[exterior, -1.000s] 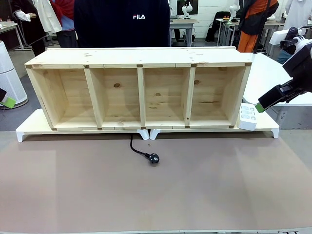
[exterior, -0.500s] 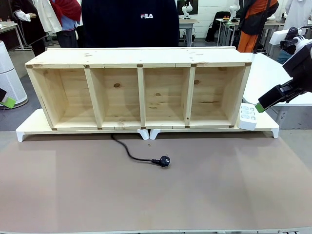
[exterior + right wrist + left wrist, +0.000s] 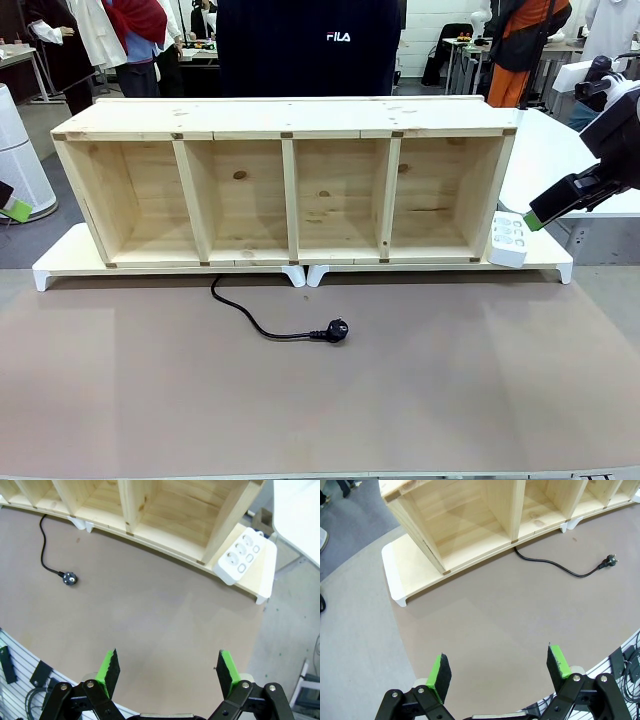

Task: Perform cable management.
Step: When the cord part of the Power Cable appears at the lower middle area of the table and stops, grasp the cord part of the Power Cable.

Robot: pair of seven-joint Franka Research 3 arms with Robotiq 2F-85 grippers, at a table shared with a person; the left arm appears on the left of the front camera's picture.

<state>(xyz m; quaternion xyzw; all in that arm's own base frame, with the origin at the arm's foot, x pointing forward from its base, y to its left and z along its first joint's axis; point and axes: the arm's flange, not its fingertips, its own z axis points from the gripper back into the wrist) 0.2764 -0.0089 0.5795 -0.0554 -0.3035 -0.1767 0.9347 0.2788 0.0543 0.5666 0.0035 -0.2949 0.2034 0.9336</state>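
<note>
Two grippers hang wide open, holding nothing: the left gripper (image 3: 498, 662) above the mat's left end, the right gripper (image 3: 167, 664) above its right. A brown mat (image 3: 450, 390) covers the table. On it lies the cable (image 3: 333, 331), curving from its plug back to the shelf (image 3: 290, 120), where it seems to slip under the white stand (image 3: 60, 262). A power strip (image 3: 508, 237) sits at the stand's right end. Beyond, a person (image 3: 310, 60) in a dark top stands among other tables.
</note>
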